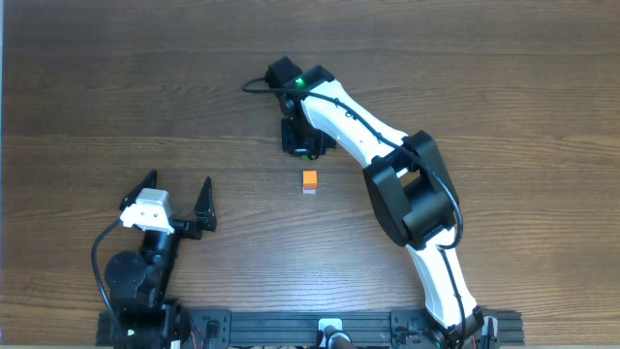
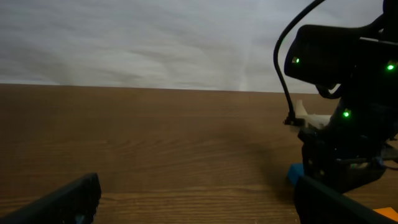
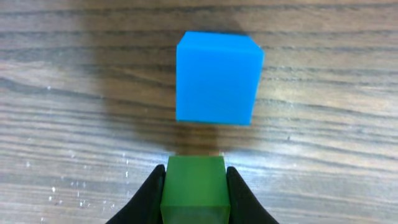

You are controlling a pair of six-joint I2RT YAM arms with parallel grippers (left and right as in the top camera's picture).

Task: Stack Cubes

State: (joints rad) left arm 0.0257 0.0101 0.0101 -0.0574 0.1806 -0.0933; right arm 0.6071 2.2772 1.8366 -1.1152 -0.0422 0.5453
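Two robot arms share a wood-grain counter in this view from above. The right arm rises from the lower right of the frame and bends across to upper centre, a green light glowing near its wrist and a black cable looping off to the left. The right pincer pinches a green cube between its two dark fingers, which press against the cube's opposite sides. In the right wrist view a blue cube sits on the counter just beyond the green one, upper centre of that frame, with a dark shadow lying between the two. Whether the green cube touches the counter cannot be told. In the left wrist view the blue cube shows as a small corner at the foot of the right pincer's dark body, lower right of the frame, with a pale wall behind the counter's far edge. An orange cube lies at centre frame in the top view, just below the right pincer and apart from it, with a pale strip along its lower edge. The left arm stands at lower left. The left pincer is spread wide and holds nothing, its fingers pointing up the frame, well apart from all three cubes.
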